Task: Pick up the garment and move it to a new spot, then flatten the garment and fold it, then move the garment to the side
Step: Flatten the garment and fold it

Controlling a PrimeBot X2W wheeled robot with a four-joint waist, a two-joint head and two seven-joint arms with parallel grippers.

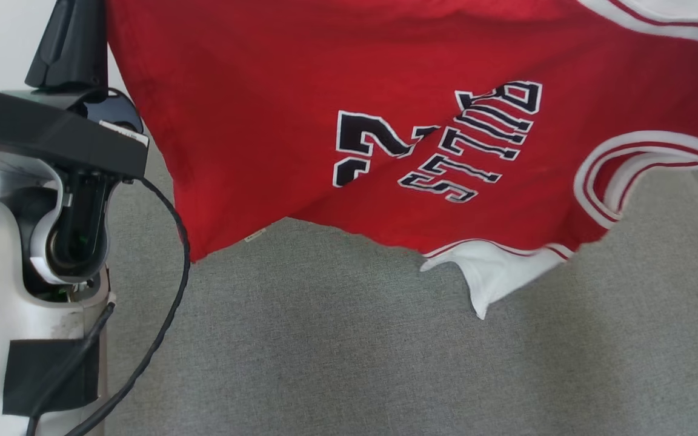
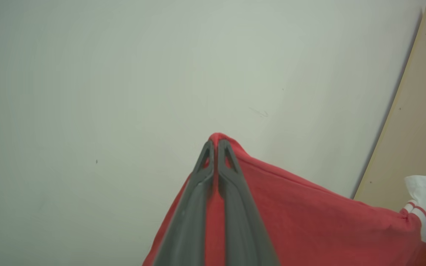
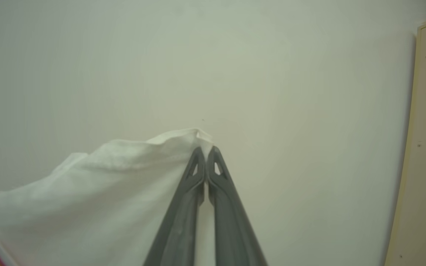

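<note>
Two tight pinches hang the jersey (image 1: 264, 91) sideways between them: my left hand (image 2: 215, 145) on red, right hand (image 3: 206, 151) on white.

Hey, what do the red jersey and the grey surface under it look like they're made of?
The red jersey looks like a light synthetic knit with a matte finish. It shows a fine mesh grain and hangs limp with soft folds, though the exact fibre is unclear. The grey surface looks like woven cloth, perhaps upholstery fabric. It is matte, with a flecked, heathered weave.
</note>
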